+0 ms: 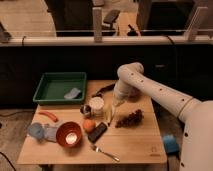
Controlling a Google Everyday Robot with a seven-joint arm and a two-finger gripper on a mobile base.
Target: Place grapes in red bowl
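The grapes (pixel 129 118), a dark reddish-purple bunch, lie on the wooden table (pixel 135 145) right of centre. The red bowl (pixel 69 134) stands near the front left, its glossy inside showing bright. My gripper (pixel 112 113) hangs from the white arm, pointing down just left of the grapes and right of a white cup (pixel 96 105). It is close to the grapes' left end; it does not touch them. The red bowl is well to its left and nearer the front.
A green tray (pixel 50 82) with a blue sponge (pixel 73 93) sits at the back left. An orange fruit (pixel 89 125), a dark bar (pixel 97 132) and a fork (pixel 105 153) lie between bowl and grapes. A blue item (pixel 37 131) is at the far left.
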